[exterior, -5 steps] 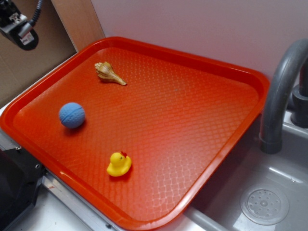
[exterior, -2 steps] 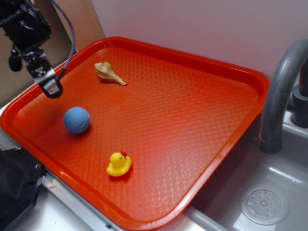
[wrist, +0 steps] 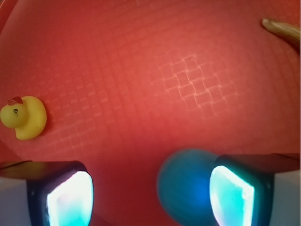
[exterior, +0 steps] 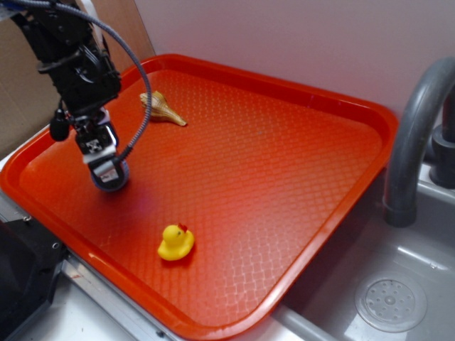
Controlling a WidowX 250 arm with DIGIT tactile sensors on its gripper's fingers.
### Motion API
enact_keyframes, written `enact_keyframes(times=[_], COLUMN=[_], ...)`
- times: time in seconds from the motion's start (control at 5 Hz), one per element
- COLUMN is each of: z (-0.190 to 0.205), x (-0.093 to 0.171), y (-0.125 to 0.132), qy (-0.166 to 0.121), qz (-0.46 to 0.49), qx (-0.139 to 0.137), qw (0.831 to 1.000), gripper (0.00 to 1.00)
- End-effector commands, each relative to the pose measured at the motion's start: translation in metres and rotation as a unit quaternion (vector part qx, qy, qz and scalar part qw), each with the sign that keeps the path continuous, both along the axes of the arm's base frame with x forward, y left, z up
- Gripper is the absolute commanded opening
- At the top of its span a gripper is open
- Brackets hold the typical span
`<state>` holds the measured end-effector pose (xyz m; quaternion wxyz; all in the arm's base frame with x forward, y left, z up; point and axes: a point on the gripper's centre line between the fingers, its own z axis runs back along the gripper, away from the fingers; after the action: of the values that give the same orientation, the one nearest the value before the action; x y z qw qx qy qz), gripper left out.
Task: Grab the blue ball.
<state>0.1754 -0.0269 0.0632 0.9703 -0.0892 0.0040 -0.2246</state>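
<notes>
Red tray (exterior: 284, 163) beside sink. Gripper (wrist: 150, 193), up at 10 o'clock a sec ago, now down w/ fingers spread round blue ball (wrist: 186, 188), hugging right pad (wrist: 231, 194); duck (wrist: 23, 117) at 9 o'clock. Ready to close.

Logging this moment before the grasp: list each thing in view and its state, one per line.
gripper: open, down over the ball
blue ball: on the tray between the fingers, against one pad, blurred
rubber duck: upright, untouched
seashell: lying on the tray
red tray: flat beside the sink
</notes>
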Motion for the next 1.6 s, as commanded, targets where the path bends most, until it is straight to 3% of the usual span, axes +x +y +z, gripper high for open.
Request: enact_keyframes(times=[0.0,0.4,0.6,1.0,1.2,1.4], z=[-0.019,0.003,0.0,-0.029,-0.034,-0.035], x=[-0.008,-0.026,-0.032,-0.019,-0.015,-0.009], y=[0.021,0.065,0.072,0.068,0.064,0.072], qy=[0.008,-0.019,-0.012,0.004,0.006,-0.004], qz=[0.026,0.098,0.106,0.063,0.052,0.057], qx=[0.122,0.183,0.16,0.112,0.119,0.156], qw=[0.992,0.978,0.981,0.992,0.991,0.986], gripper=[1.0,1.0,1.0,1.0,1.0,1.0])
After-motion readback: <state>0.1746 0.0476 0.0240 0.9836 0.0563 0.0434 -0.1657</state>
